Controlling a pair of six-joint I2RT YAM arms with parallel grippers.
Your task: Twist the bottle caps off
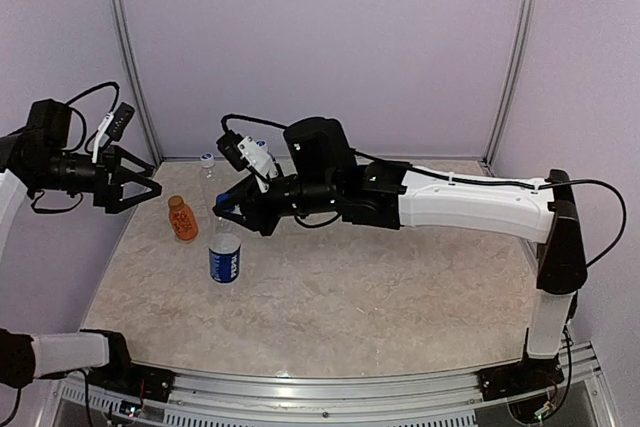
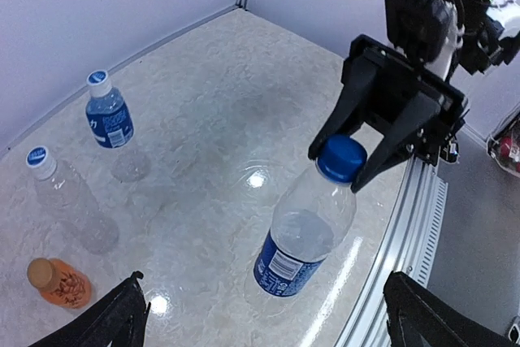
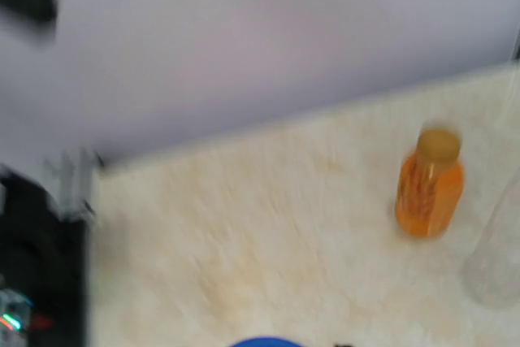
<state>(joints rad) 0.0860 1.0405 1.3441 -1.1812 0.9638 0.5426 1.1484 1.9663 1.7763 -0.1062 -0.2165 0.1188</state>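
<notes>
A blue-labelled bottle (image 1: 225, 262) hangs above the table at the middle left, and the left wrist view shows it (image 2: 305, 241) with its blue cap (image 2: 341, 158). My right gripper (image 1: 228, 211) is closed on that cap (image 2: 337, 172). The cap shows at the bottom edge of the blurred right wrist view (image 3: 264, 341). The orange bottle (image 1: 182, 219) with its orange-brown cap (image 2: 39, 270) stands to the left. The tall clear bottle (image 2: 69, 201) and a second blue-labelled bottle (image 2: 110, 123) stand capped near the back wall. My left gripper (image 1: 143, 187) is open and empty, off to the left.
The table's left side runs along the lilac wall with a metal post (image 1: 128, 57). An aluminium rail (image 1: 330, 387) edges the near side. My right arm (image 1: 470, 202) stretches across the table from the right.
</notes>
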